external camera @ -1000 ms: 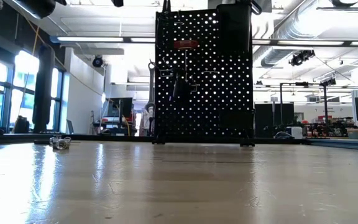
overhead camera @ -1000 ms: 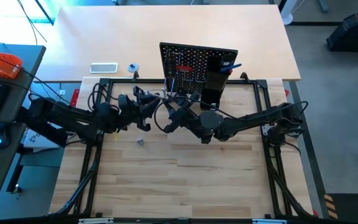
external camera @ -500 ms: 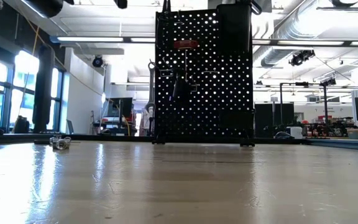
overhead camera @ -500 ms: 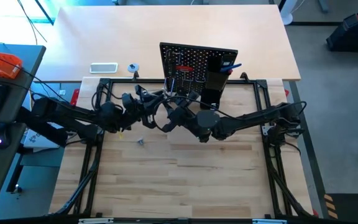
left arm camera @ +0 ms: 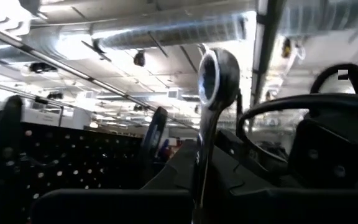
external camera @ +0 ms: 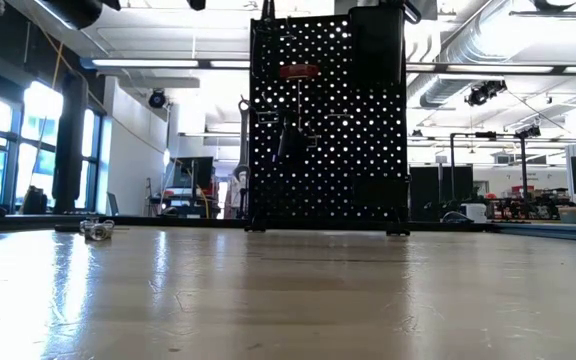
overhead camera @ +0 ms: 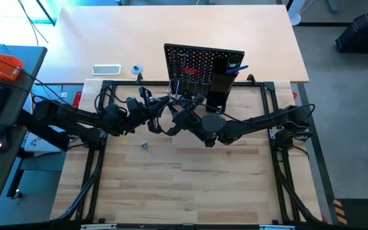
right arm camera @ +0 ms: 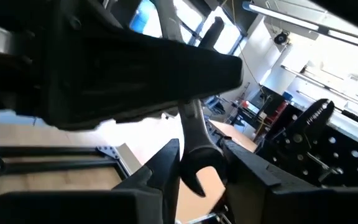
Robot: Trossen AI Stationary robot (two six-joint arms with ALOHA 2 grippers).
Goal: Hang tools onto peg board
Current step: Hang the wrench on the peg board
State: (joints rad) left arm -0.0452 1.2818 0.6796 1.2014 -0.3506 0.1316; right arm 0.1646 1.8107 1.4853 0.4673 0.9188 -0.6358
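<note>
A silver wrench hangs in the air in front of the peg board, between my two grippers. My left gripper comes from the table's left and is shut on it. Its ring end stands up above the left fingers. My right gripper comes from the right, its fingers on either side of the wrench's open end. The peg board stands upright at the far edge with a red-handled tool and a blue one on it. My left gripper pinches the wrench's shaft between its two fingers, coming from the table's left and slanting upward. The wrench rises out of the hold, ring end up, clear of the table. My right gripper has the wrench's open end between its two fingertips, level, from the table's right. Whether both fingers press on it is not plain.
A small silver piece lies on the wooden table left of the middle, also seen in the low view. A white flat thing and a small round thing lie on the far tabletop, left of the board.
My left gripper has edged toward the table's right, closing up to the right gripper in front of the peg board. The right arm has kept still.
</note>
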